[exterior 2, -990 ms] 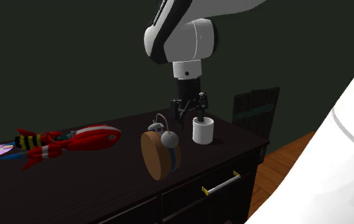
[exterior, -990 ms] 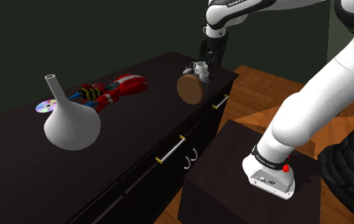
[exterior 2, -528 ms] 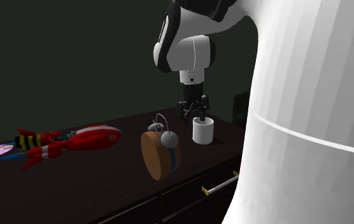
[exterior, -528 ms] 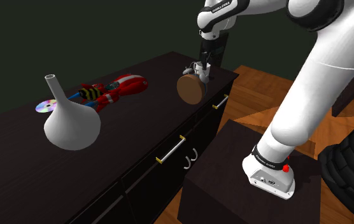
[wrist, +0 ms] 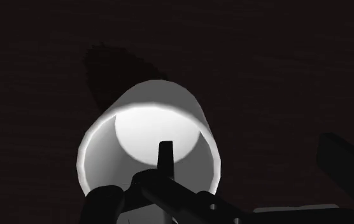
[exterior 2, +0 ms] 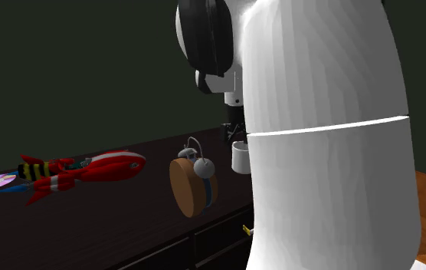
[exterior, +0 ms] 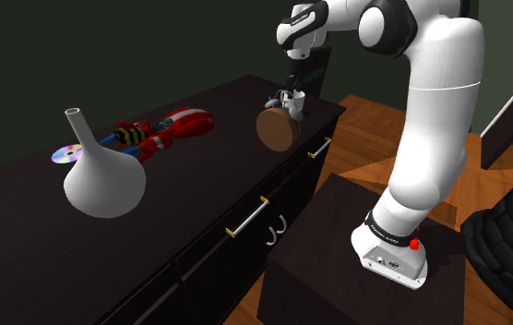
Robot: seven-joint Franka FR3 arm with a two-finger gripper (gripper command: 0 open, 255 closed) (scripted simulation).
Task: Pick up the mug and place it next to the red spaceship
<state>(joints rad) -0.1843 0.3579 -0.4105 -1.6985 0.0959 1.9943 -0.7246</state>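
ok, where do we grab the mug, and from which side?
Take the mug by its wall at the rim, from straight above: it stands upright on the cabinet, mouth open upward, no handle showing.

The shoulder camera is looking down along the counter (exterior: 190, 175) from high, well back from the clock (exterior: 276, 131). The second is sitting low, near the clock, sharing it and the spaceship (exterior 2: 89, 170). The wrist camera is peering closely into the mug (wrist: 145, 130) by the clock.

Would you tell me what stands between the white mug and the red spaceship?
A round brown alarm clock stands between the mug and the spaceship, as the second exterior view shows.
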